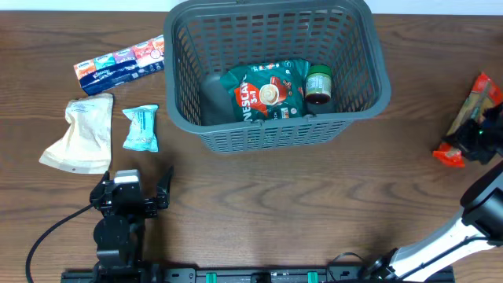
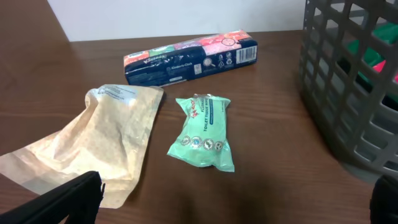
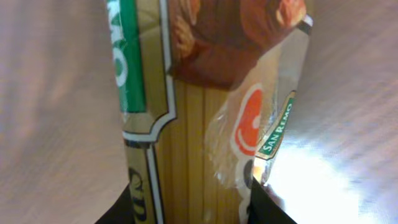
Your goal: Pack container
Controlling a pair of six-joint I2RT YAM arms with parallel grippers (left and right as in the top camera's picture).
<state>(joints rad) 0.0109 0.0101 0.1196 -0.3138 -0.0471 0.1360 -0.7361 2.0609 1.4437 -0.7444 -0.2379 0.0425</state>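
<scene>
Dark grey lattice container; green coffee packet; gold-green pasta packet.

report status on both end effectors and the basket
Left end effector open, empty. Right end effector shut on pasta packet, far right. Basket holds coffee bag and jar. Path looks clear.

My left arm sits low by the front edge, and my left gripper is wide open. My right arm reaches far out sideways, and my right gripper squeezes a pasta packet.

Dark wood table (white wall behind).
</scene>
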